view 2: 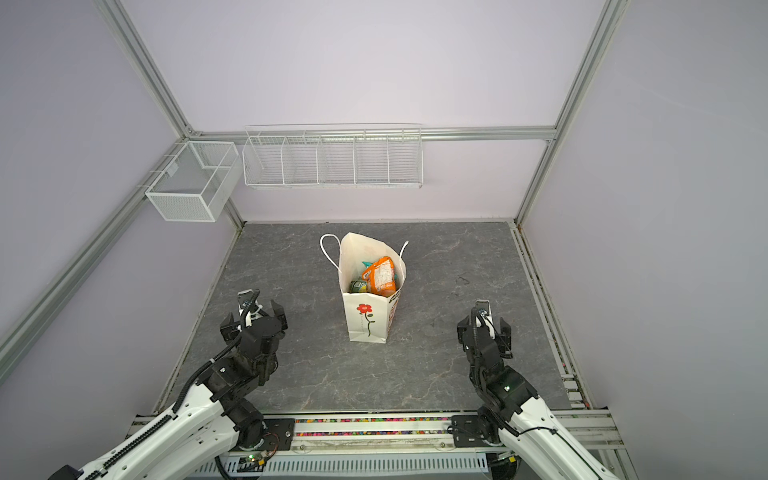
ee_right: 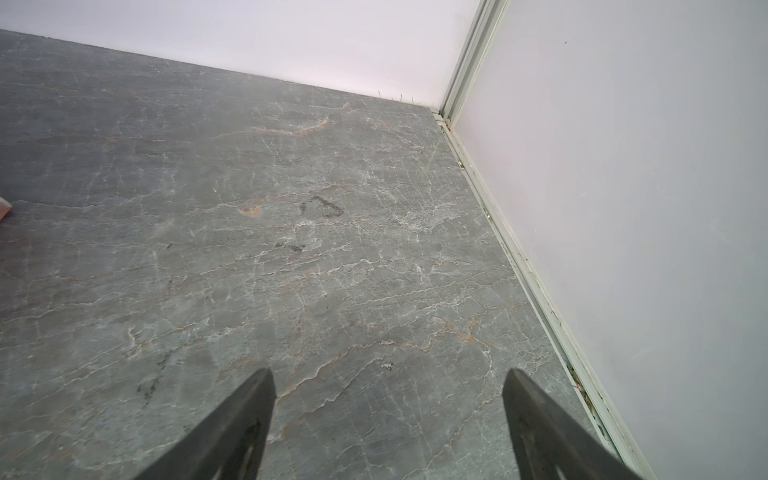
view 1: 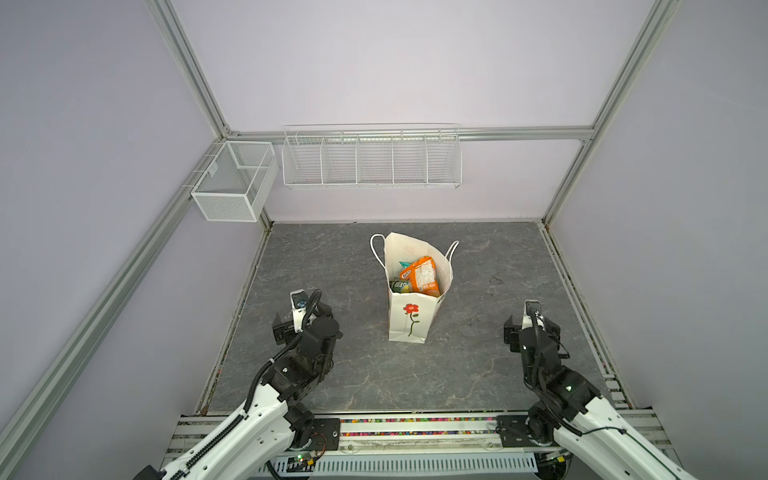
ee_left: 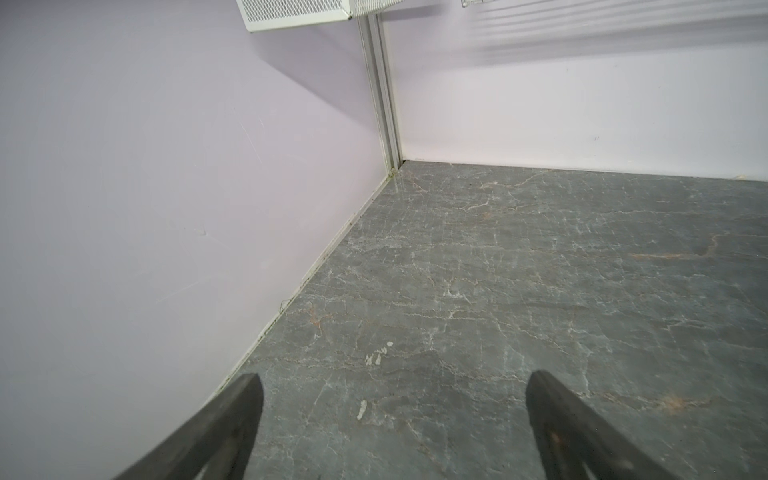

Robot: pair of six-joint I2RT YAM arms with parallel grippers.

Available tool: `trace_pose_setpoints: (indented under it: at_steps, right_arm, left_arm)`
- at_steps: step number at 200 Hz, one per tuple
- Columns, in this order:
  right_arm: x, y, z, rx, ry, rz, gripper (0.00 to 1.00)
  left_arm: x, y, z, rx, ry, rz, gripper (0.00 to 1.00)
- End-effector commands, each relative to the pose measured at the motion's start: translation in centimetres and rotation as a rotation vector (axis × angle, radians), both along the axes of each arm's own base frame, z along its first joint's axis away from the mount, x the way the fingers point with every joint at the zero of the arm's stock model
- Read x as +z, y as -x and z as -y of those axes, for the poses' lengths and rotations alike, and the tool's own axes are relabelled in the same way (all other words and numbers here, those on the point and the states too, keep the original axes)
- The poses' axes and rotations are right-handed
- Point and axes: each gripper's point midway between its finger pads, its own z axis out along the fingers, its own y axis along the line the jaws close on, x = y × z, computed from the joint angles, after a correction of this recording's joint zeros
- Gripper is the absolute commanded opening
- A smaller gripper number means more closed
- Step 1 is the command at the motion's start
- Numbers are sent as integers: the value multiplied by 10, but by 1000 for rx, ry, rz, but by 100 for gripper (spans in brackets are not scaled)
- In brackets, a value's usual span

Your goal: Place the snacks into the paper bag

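**Snacks (view 1: 417, 277) in the bag; both arms back and empty**

You had the left gripper (ee_left: 390, 386) and the right gripper (ee_right: 388, 382) spread wide, nothing between their fingers, each well apart from the paper bag (view 1: 409, 322); it stood upright mid-table (view 1: 332, 374), an orange packet (view 1: 423, 275), a green packet (view 1: 401, 286) and a teal packet (view 1: 404, 263) showing in its mouth; others were hidden; packing looked finished, so you did best to keep clear of the cord handles (view 1: 375, 246).

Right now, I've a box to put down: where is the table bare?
Bare table beside the bag out to both side walls, behind it to the back wall, and in front of it between the left gripper and right gripper. Taken: the bag's spot and under the arms.
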Motion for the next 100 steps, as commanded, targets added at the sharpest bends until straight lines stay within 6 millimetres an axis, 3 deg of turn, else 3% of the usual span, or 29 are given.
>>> trace_pose_setpoints:
  at_steps: [1,21,100]
  right_arm:
    - [5,2,16,-105,-7,49,89]
    - [6,8,29,-193,-10,73,89]
    - [-14,4,18,-124,2,5,88]
  left_arm:
    - [2,-1,-4,35,-41,21,99]
    - [-2,-2,-5,41,-52,14,99]
    - [-22,-2,-13,76,-60,10,99]
